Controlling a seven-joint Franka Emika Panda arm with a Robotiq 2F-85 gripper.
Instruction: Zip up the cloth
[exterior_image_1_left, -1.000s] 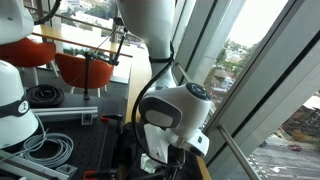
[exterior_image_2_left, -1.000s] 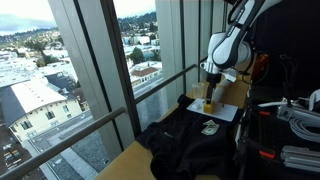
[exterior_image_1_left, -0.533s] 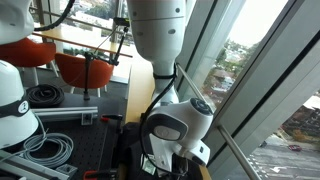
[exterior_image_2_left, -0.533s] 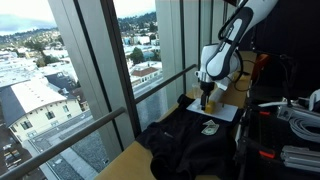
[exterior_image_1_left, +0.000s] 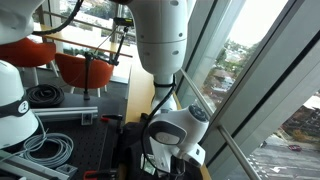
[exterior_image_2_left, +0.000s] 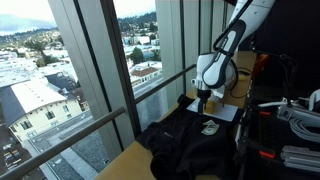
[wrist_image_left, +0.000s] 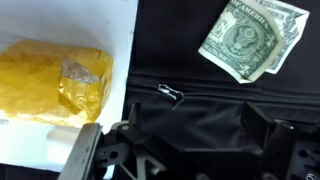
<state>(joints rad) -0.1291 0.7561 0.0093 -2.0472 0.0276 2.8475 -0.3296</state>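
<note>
The black cloth lies spread on the table by the window, and it fills most of the wrist view. A pale green banknote lies on its front and shows as a pale patch in an exterior view. A zipper line runs across the cloth, with a small metal pull near its left end. My gripper is open, with both fingers pointing down just above the cloth below the zipper line. In an exterior view it hangs over the cloth's far end.
A yellow crinkled bag lies on a white sheet beside the cloth. Window frames and glass run along the table's edge. Cables and black gear sit on the other side. Orange chairs stand behind.
The arm has come down and shifted slightly along the table, bringing the gripper lower over the cloth's far end. The cloth has not moved.
</note>
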